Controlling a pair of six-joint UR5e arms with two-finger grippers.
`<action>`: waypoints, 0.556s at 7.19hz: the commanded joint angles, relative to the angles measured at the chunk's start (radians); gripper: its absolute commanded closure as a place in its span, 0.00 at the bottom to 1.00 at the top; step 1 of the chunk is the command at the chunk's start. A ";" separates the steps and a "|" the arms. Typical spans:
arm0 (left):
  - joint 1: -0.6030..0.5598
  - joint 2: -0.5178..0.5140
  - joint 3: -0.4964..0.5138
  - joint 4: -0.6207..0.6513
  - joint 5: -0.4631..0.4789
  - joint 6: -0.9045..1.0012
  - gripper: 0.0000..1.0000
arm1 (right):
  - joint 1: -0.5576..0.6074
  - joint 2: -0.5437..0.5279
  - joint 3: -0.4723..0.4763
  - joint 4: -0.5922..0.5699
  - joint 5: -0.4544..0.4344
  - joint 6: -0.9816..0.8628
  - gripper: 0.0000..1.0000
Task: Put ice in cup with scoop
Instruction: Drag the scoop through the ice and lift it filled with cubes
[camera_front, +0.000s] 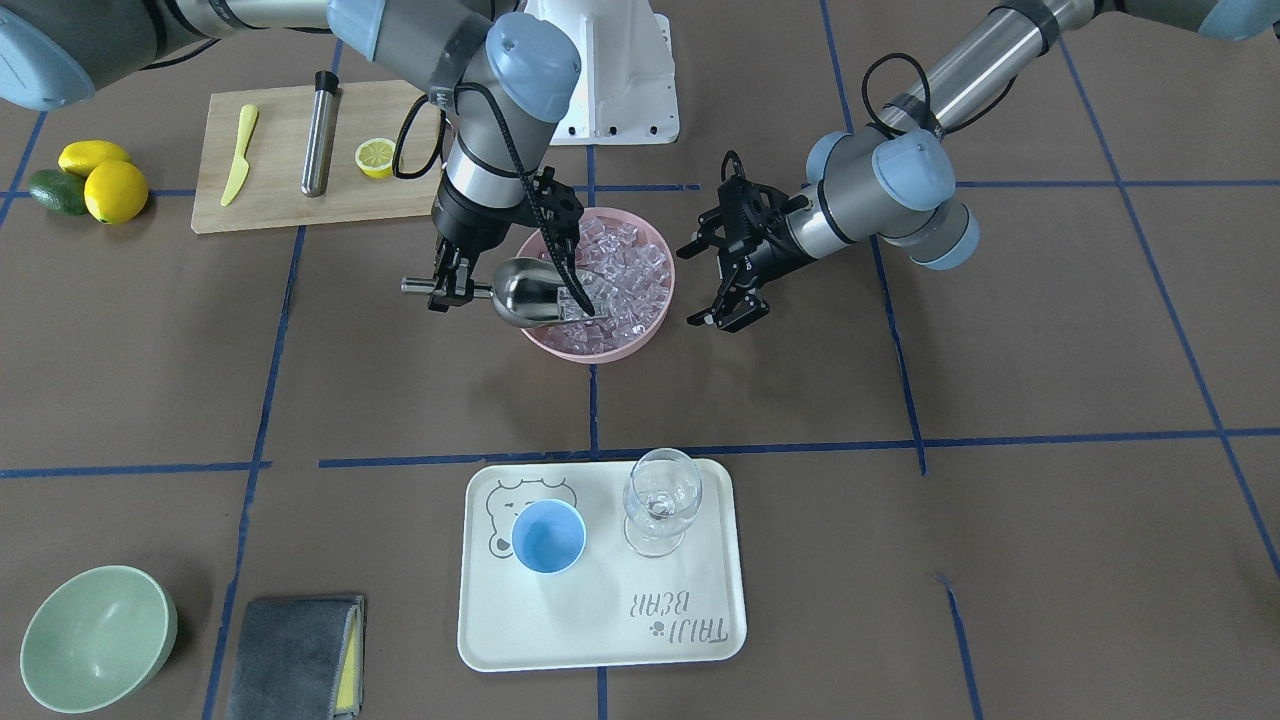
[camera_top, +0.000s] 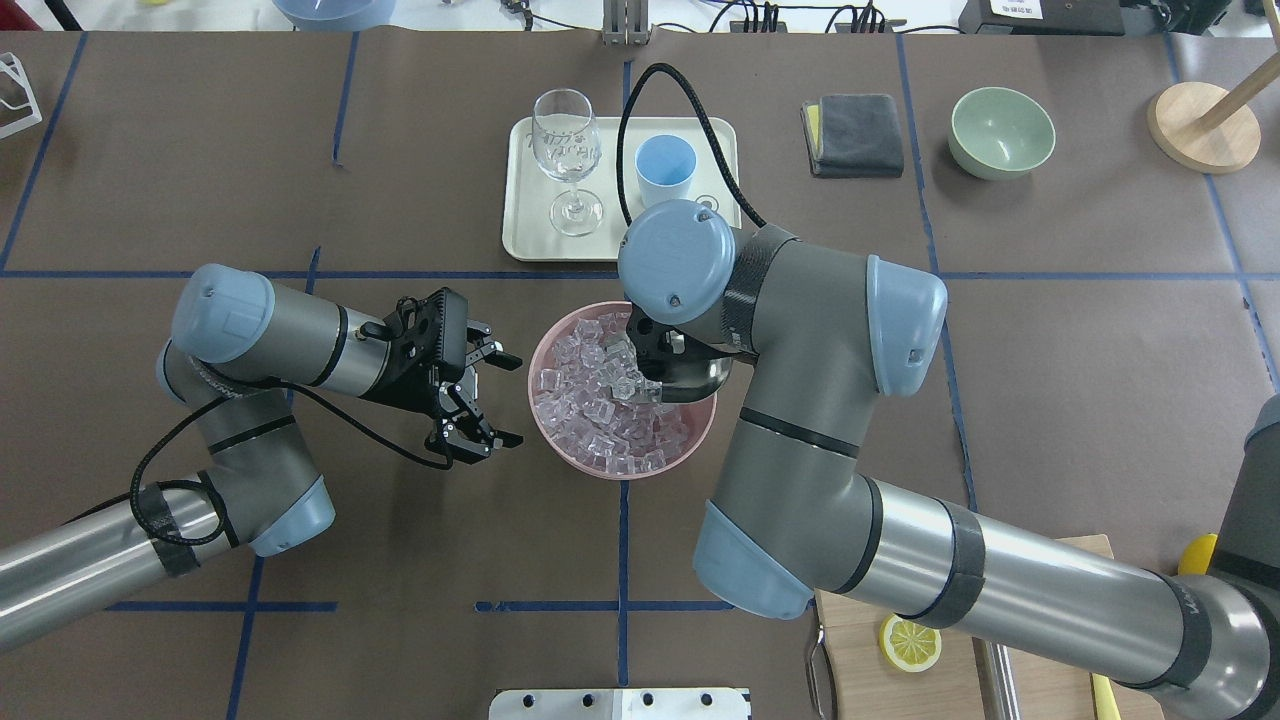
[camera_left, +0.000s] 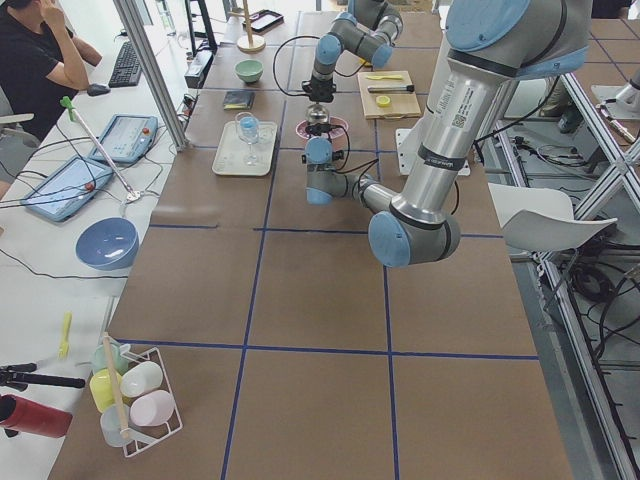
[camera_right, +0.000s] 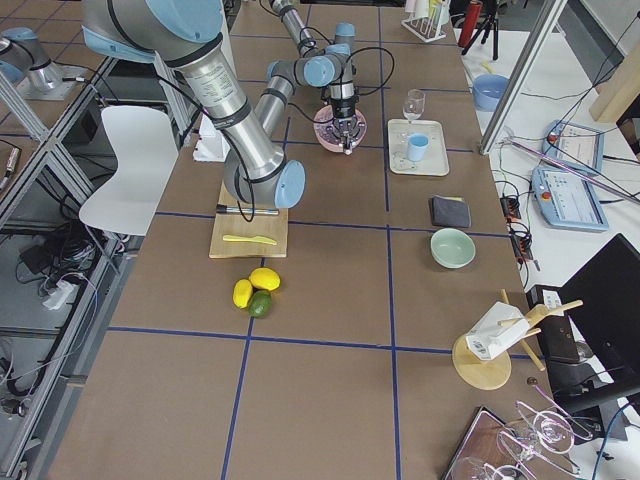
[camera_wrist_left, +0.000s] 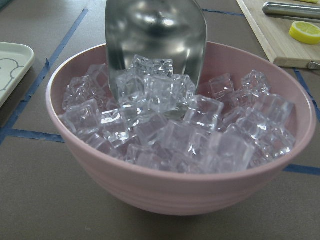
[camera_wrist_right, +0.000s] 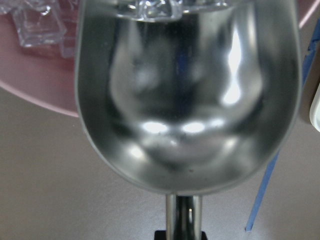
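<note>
The steel scoop (camera_front: 525, 290) lies tilted over the side of a pink bowl (camera_front: 600, 350), its mouth pushed into the ice (camera_front: 630, 265). My right gripper (camera_front: 447, 290) is shut on the scoop's thin handle, just outside the bowl. The left wrist view shows the scoop (camera_wrist_left: 155, 35) with several cubes (camera_wrist_left: 160, 95) at its lip; the right wrist view shows its trough (camera_wrist_right: 187, 100) mostly bare. My left gripper (camera_front: 700, 285) is open and empty beside the bowl. The light-blue cup (camera_front: 548, 537) stands empty on a cream tray (camera_front: 600, 620).
A clear wine glass (camera_front: 660, 500) stands next to the cup on the tray. A cutting board (camera_front: 280, 200) holds a knife, a steel cylinder and half a lemon. Lemons and an avocado (camera_front: 90, 180), a green bowl (camera_front: 95, 640) and a grey cloth (camera_front: 295, 655) lie further out.
</note>
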 joint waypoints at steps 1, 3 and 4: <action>0.000 0.000 -0.001 -0.001 0.001 0.000 0.00 | 0.003 -0.013 0.005 0.050 0.038 0.002 1.00; 0.000 0.000 -0.003 -0.001 0.001 -0.002 0.00 | 0.017 -0.089 0.060 0.149 0.102 0.004 1.00; 0.000 0.000 -0.003 -0.001 0.001 -0.002 0.00 | 0.038 -0.097 0.069 0.166 0.148 0.004 1.00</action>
